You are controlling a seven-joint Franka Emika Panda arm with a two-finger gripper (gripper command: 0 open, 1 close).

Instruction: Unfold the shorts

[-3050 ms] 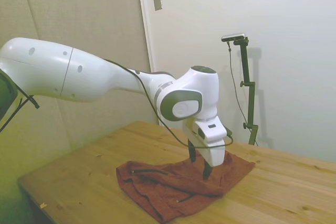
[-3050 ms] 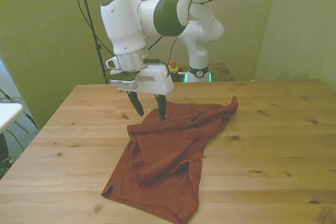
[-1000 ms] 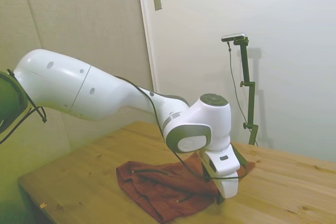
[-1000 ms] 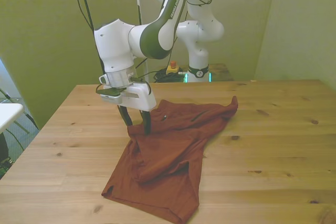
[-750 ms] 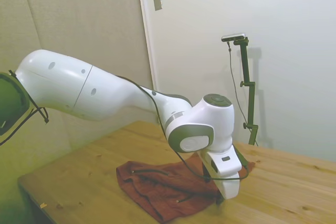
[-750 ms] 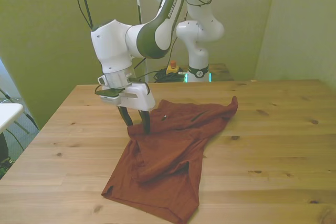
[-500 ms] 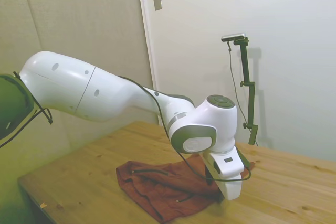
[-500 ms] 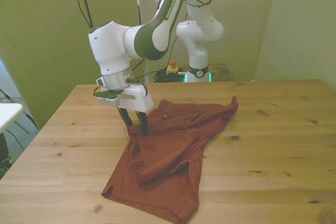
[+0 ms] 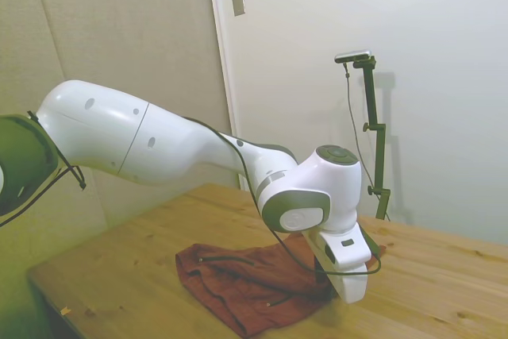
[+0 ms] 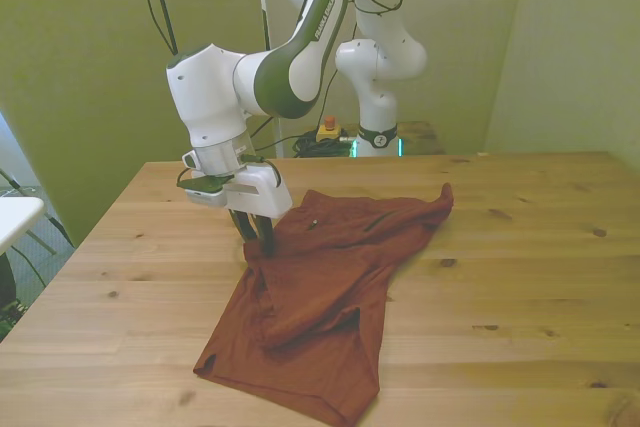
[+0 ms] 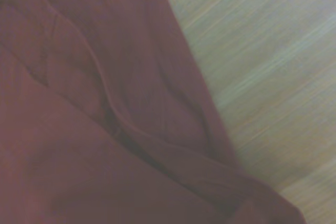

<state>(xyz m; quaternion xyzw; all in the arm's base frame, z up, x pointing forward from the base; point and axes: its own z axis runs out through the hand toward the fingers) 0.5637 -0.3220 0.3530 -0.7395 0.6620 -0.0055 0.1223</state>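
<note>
Half-folded on the table (image 10: 520,247), found the shorts (image 10: 320,297) with the end effector (image 10: 257,239) down at their edge, open or closed impossible to tell; feared pinching both layers and dragging everything.

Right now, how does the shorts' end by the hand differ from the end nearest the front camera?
The shorts are bunched and folded over near the hand, with raised creases; the end nearest the front camera lies flatter on the table. The hand reaches the folded end; nothing touches the near end. Both are the same rust-brown fabric.
</note>
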